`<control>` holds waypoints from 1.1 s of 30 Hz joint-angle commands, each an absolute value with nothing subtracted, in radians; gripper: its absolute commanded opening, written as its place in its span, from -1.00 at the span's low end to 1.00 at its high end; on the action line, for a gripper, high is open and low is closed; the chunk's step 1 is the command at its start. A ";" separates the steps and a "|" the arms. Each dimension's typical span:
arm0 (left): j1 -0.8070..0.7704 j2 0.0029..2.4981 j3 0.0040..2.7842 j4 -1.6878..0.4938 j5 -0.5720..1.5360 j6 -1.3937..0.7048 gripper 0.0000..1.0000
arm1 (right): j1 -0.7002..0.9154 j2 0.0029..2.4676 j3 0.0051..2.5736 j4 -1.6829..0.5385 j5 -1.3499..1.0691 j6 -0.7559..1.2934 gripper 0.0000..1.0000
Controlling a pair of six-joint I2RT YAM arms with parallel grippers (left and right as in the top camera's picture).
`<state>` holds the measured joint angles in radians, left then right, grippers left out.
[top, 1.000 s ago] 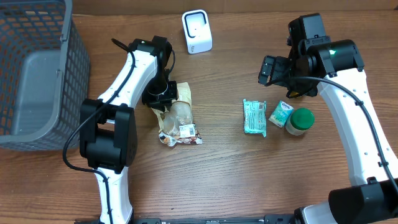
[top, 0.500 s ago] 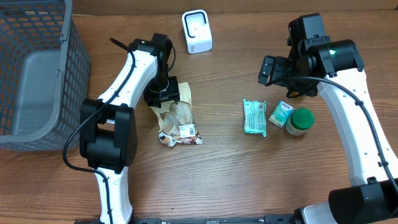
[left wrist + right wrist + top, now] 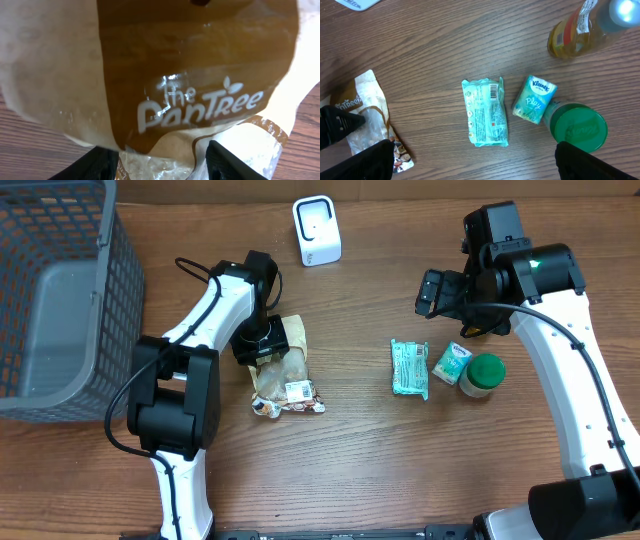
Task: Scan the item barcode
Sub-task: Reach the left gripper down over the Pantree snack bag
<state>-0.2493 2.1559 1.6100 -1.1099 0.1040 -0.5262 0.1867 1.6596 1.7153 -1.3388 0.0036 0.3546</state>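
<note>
The item is a brown and clear snack bag [image 3: 288, 370] marked "The PanTree", lying flat on the wooden table with a white barcode label [image 3: 297, 391] near its lower end. My left gripper [image 3: 262, 340] stands over the bag's top end. In the left wrist view the bag [image 3: 200, 75] fills the frame, and the left gripper [image 3: 162, 162] is open, one finger on each side of the bag's edge. The white scanner [image 3: 316, 230] stands at the back of the table. My right gripper [image 3: 432, 292] hovers wide open and empty, high at the right; the bag [image 3: 367, 115] lies at the left of its view.
A grey mesh basket [image 3: 60, 290] stands at the far left. A teal wipes pack [image 3: 409, 368], a Kleenex pack [image 3: 451, 364] and a green-lidded jar [image 3: 482, 375] lie under the right arm. A bottle of amber liquid [image 3: 575, 32] stands behind them.
My left gripper has opened from shut on the bag's top end, and the bag has shifted slightly. The right arm has not moved.
</note>
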 commanded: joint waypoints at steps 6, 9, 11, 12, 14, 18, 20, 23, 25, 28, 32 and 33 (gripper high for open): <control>-0.258 2.134 1.523 -1.056 0.078 -0.558 0.15 | 0.189 1.645 1.721 -1.336 0.001 0.350 1.00; -0.258 2.133 1.514 -1.049 0.078 -0.561 0.04 | 0.189 1.645 1.721 -1.336 0.001 0.350 1.00; -0.257 2.131 1.517 -1.050 0.078 -0.559 -0.07 | 0.189 1.645 1.721 -1.336 0.001 0.350 1.00; -0.255 2.131 1.524 -1.051 0.078 -0.554 -0.10 | 0.189 1.645 1.721 -1.336 0.001 0.350 1.00; -0.247 2.130 1.554 -1.069 0.079 -0.554 -0.14 | 0.189 1.645 1.721 -1.336 0.001 0.350 1.00; -0.236 2.129 1.652 -1.135 0.079 -0.553 -0.14 | 0.189 1.645 1.721 -1.336 0.001 0.350 1.00; -0.235 2.129 1.698 -1.173 0.077 -0.542 -0.11 | 0.189 1.645 1.721 -1.336 0.001 0.350 1.00; -0.235 2.129 1.752 -1.205 0.069 -0.508 0.04 | 0.189 1.645 1.721 -1.336 0.001 0.350 1.00; -0.235 2.129 1.757 -1.202 0.056 -0.501 0.22 | 0.189 1.645 1.721 -1.336 0.001 0.350 1.00; -0.235 2.132 1.750 -1.204 0.005 -0.501 0.59 | 0.189 1.645 1.721 -1.336 0.001 0.350 1.00; -0.236 2.132 1.723 -1.202 -0.015 -0.502 0.98 | 0.189 1.645 1.721 -1.336 0.001 0.350 1.00; -0.236 2.133 1.716 -1.200 -0.015 -0.502 0.99 | 0.189 1.645 1.721 -1.336 0.001 0.350 1.00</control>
<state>-0.2398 2.1338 1.7378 -1.2011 0.0208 -0.5125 0.1867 1.6596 1.7153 -1.3388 0.0036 0.3550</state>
